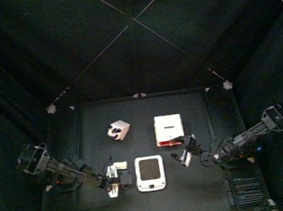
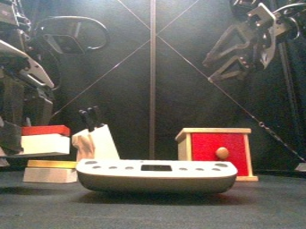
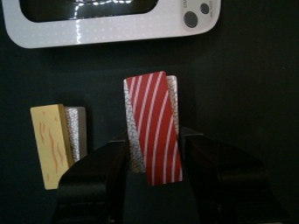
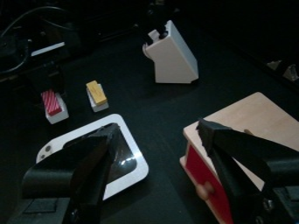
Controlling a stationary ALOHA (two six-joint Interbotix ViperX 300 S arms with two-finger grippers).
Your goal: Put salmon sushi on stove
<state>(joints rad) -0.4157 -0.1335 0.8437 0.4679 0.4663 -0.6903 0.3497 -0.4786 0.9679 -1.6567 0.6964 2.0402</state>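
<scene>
1. Your left gripper (image 3: 158, 171) has its jaws closed around the salmon sushi (image 3: 156, 127), which it holds just above the table (image 3: 251, 96).
2. The toy stove (image 3: 111, 22) sits at its 12 o'clock.
3. Your right gripper (image 4: 158, 149) hangs released.

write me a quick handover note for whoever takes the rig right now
Left claw: closed on the red-and-white striped salmon sushi block, holding it up. A yellow-topped sushi block lies right beside it.
Right claw: open, holding nothing, hovering above the white toy stove and the red-fronted wooden box.
White stove sits at the table's front middle, nothing on it. A white knife block stands further back.
Done: left claw has picked up the salmon piece.
Left: carry it over, set it on the stove.
</scene>
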